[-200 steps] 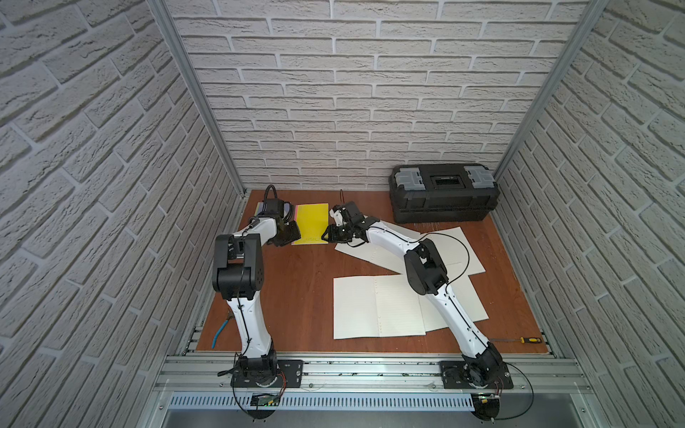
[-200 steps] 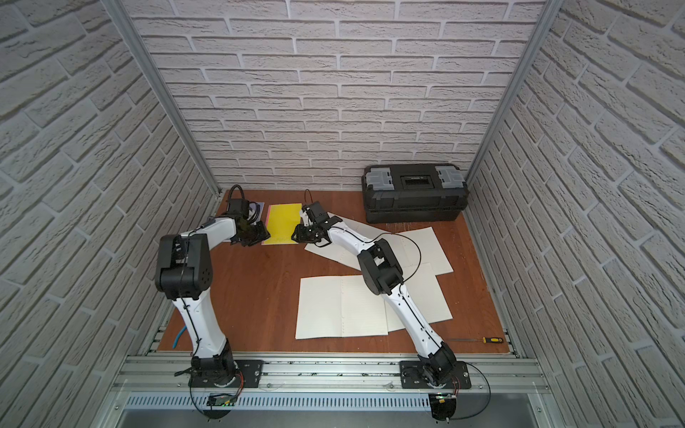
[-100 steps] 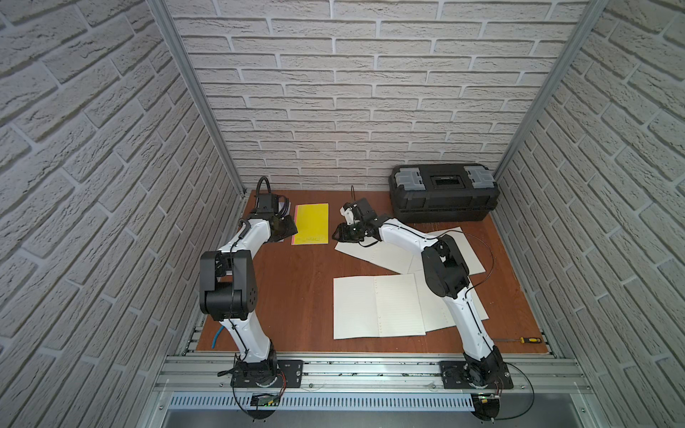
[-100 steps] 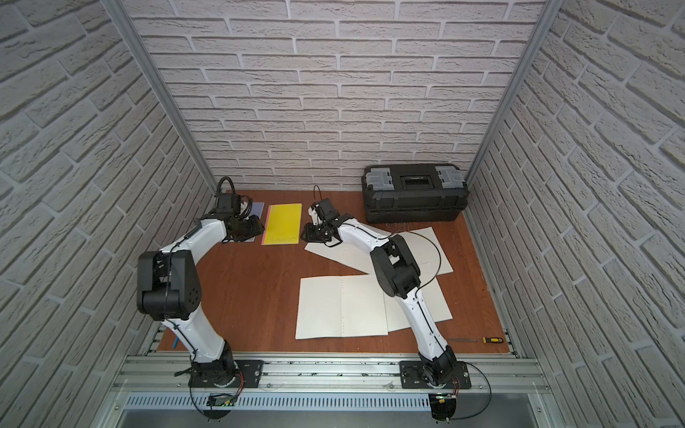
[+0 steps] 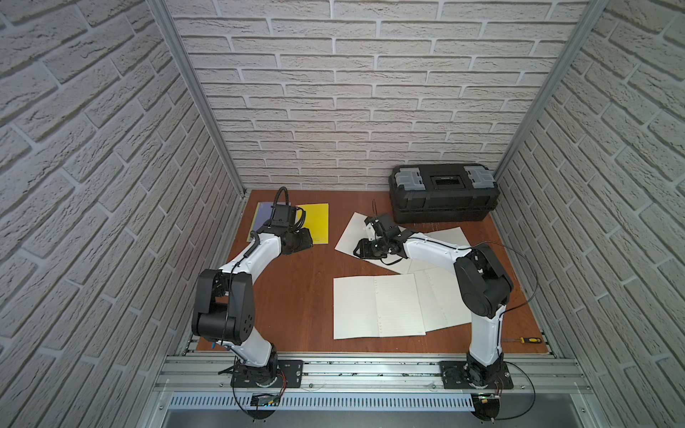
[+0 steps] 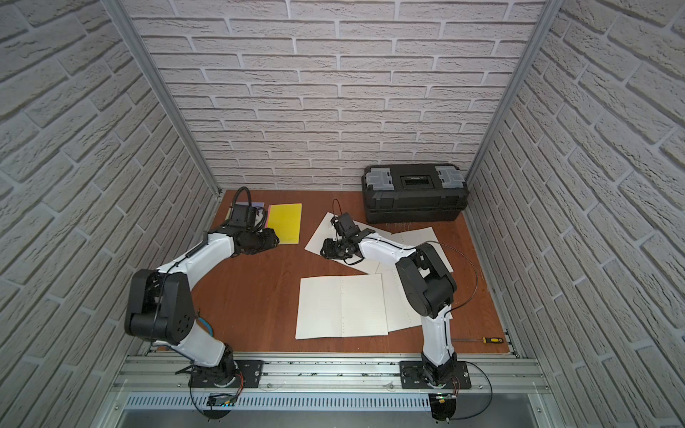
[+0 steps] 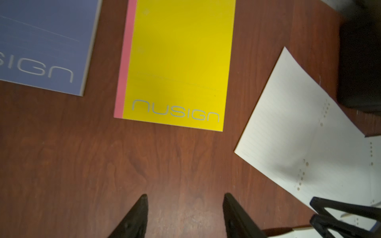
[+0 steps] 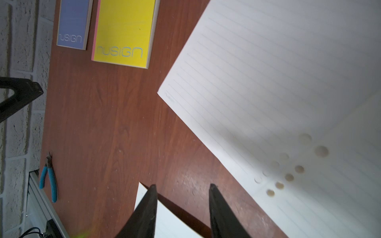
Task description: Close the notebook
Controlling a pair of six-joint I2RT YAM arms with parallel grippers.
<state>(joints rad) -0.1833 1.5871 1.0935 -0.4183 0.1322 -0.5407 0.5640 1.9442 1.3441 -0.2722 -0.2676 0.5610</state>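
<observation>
Left gripper: my left gripper (image 7: 185, 195) has its fingers spread and holds nothing. Only the bare brown wooden table (image 7: 82, 164) shows between them, and the tips hang short of the notebook's near edge.
Right gripper: my right gripper (image 8: 182, 185) is partly spread and also holds nothing. It hangs over the table at the edge of an open white lined-paper notebook (image 8: 268, 72), and the corner of another white page shows behind one finger. I cannot tell whether the tips touch anything.
Change from a second ago: I had both grippers at the yellow notebook then, left at its left edge and right at its right edge. Both have since drawn clear of it. My left arm has pulled back toward its base, and my right gripper now sits over the angled open notebook. The yellow notebook has stayed flat.
Task notebook: the yellow-covered notebook with a pink spine strip (image 7: 177, 61) is closed, cover up, with pale "nusign" lettering along the edge nearest me.
Where it lies: flat on the far left part of the table. It is just beside a closed blue-violet notebook (image 7: 41, 41), with a strip of wood between them.
Other things: a black plastic toolbox (image 5: 443, 196) stands at the far right, well apart from the yellow notebook. A second open lined notebook (image 5: 378, 311) lies nearer my bases.
</observation>
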